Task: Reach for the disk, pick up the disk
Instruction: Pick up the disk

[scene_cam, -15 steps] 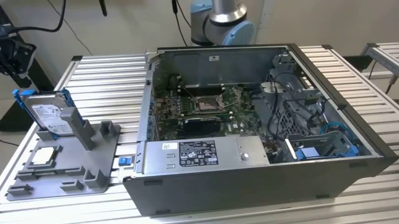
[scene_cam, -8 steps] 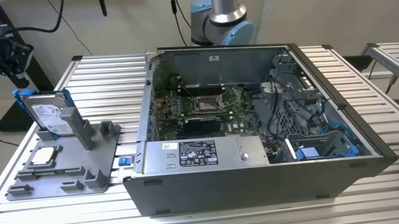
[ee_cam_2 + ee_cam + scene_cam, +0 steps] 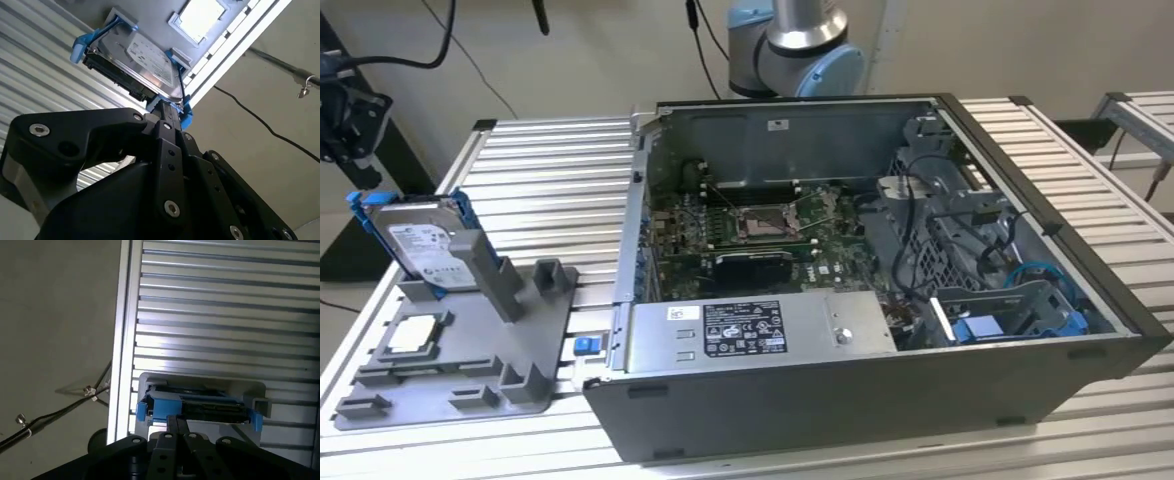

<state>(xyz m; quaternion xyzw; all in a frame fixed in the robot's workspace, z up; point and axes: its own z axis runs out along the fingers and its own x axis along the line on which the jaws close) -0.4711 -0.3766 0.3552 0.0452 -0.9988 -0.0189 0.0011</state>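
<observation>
Standing upright in grey holder (image 3: 520, 335): silver disk (image 3: 424, 215), white label (image 3: 416, 245), blue frame (image 3: 463, 216).

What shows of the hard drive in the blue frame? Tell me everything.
The hard drive is a flat silver-grey metal slab with a white label on its face and a dark edge with connectors. A bright blue plastic frame clips around its sides. It stands on edge in a slot of the grey fixture on the slatted table, at the exterior view's left of the open computer case. The claw hovers at its top edge; contact cannot be told.
</observation>
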